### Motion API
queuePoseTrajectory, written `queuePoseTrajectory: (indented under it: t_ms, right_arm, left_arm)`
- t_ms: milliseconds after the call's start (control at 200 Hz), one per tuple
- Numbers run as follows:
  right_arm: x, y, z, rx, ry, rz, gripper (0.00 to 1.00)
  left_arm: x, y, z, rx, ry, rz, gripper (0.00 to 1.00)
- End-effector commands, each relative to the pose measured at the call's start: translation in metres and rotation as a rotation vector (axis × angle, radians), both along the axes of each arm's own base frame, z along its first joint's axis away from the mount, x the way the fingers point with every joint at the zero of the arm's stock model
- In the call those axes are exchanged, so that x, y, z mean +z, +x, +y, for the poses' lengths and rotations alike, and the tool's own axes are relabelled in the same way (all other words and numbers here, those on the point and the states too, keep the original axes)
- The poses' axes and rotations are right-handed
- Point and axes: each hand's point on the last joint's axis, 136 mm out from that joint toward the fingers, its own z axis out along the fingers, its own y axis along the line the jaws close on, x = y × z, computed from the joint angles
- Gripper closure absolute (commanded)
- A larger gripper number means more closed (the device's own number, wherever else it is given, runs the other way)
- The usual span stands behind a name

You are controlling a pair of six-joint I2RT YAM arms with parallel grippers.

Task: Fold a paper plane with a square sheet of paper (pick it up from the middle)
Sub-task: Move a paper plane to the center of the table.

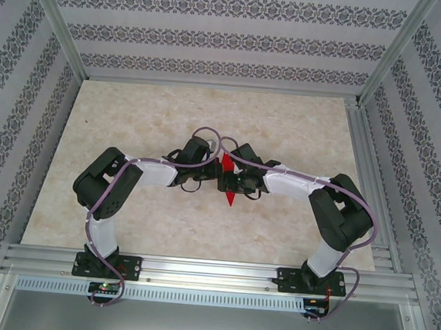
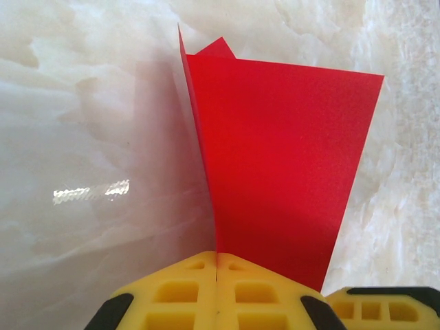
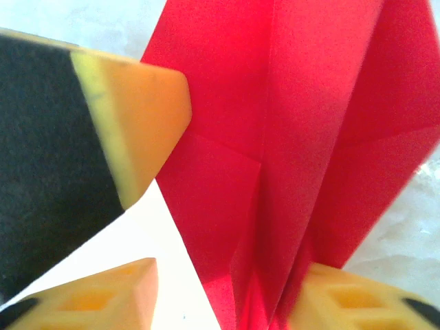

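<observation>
The bright red paper plane stands on edge at the middle of the table, between my two grippers. In the left wrist view its wing rises from my left gripper, whose yellow fingers are shut on the lower fold. My left gripper reaches it from the left. My right gripper comes from the right and is open. The plane's creased keel sits between its spread jaws, close against the right finger. A left-gripper finger shows at upper left there.
The pale marble-patterned tabletop is bordered by aluminium rails at the near edge and patterned walls on three sides. Purple cables loop over both wrists. One finger of the right gripper shows beside the left jaws.
</observation>
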Motion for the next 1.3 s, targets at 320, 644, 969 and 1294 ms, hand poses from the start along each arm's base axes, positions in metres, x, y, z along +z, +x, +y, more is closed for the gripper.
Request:
queuePoseTrajectory:
  t_ms: [320,644,969,1294]
  right_arm:
    - [0.005,0.015,-0.012,-0.068,-0.110,-0.089,0.81]
    - [-0.002,0.019,0.000,-0.040,-0.144,-0.076,0.74]
    - [-0.010,0.018,-0.005,-0.039,-0.213,-0.091,0.73]
    - [-0.013,0.017,0.000,-0.022,-0.226,-0.095,0.74]
  left_arm:
    - [0.000,0.002,0.010,0.031,0.009,-0.010,0.91]
    - [-0.008,-0.004,0.016,0.038,0.024,0.006,0.85]
    - [-0.012,-0.005,0.021,0.046,0.037,0.012,0.85]
    - [-0.012,-0.005,0.021,0.047,0.037,0.011,0.84]
